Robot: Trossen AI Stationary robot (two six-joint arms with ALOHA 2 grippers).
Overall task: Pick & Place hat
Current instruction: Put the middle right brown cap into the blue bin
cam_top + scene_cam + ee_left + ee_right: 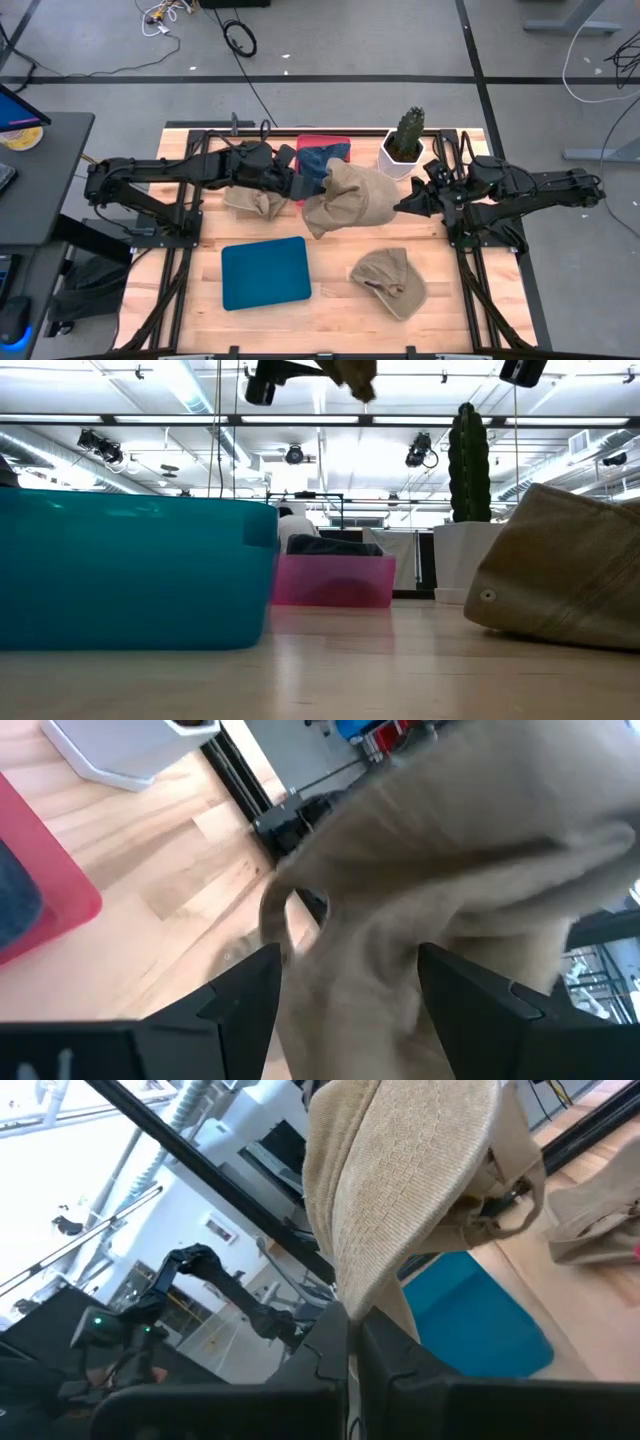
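A tan hat [352, 196] hangs above the middle of the table between my two grippers, and its lowest bit shows at the top of the low view [356, 376]. My right gripper [402, 206] comes from the table's right and is shut on the hat's right side. My left gripper [312, 187] comes from the left. Its two fingers stand wide apart, and the hat's left part [370, 920] bulges into the gap between them. A second tan hat [392, 282] lies flat on the table near the front right. A third [254, 203] lies under my left arm. My right gripper pinches a folded edge of the hat's cloth [352, 1302] between its two shut fingers. It comes level from the table's right. The hat spreads out beyond the fingertips, lifted clear of the table. My left gripper has the hat's cloth between its open fingers [245, 990]. I cannot tell whether they touch it.
A red bin [322, 148] with dark blue cloth stands at the back centre. Right of it is a cactus in a white pot [403, 148]. A teal tray [265, 272] lies at the front left. Black frame rails run along both table sides.
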